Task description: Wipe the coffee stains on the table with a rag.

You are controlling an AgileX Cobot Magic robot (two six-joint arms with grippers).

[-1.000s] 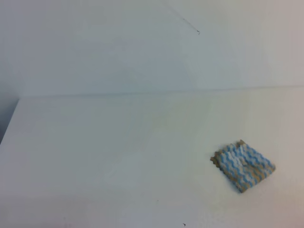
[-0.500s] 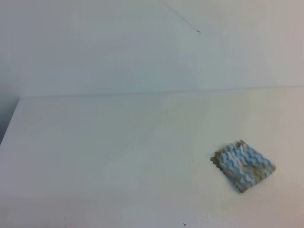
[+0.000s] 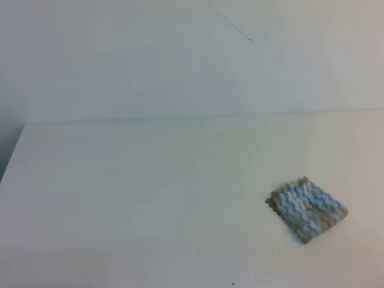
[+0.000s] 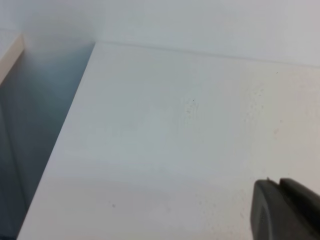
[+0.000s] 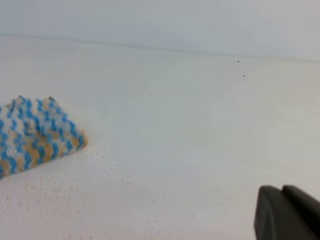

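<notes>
The table [image 3: 132, 198] fills most of the exterior high view, white and flat, its straight back edge meeting the pale wall [image 3: 150, 60]. The rag [image 3: 306, 208] lies flat at about 4 o'clock on the tabletop, blue-and-white zigzag with tan-brown tinges and frayed edges, nothing touching it. No arm shows in that view.

The wrist views add what it lacks. The right wrist view shows the rag [image 5: 35, 132] at its 9 o'clock edge, with faint tan speckling [image 5: 75, 185] on the surface just beside and below it, and the right gripper [image 5: 287, 214] as a dark tip at 5 o'clock, well apart from the cloth. The left wrist view shows the table's left edge and back corner, plus the left gripper [image 4: 285, 210] at 5 o'clock. Whether either pair of jaws is together or apart cannot be told.
</notes>
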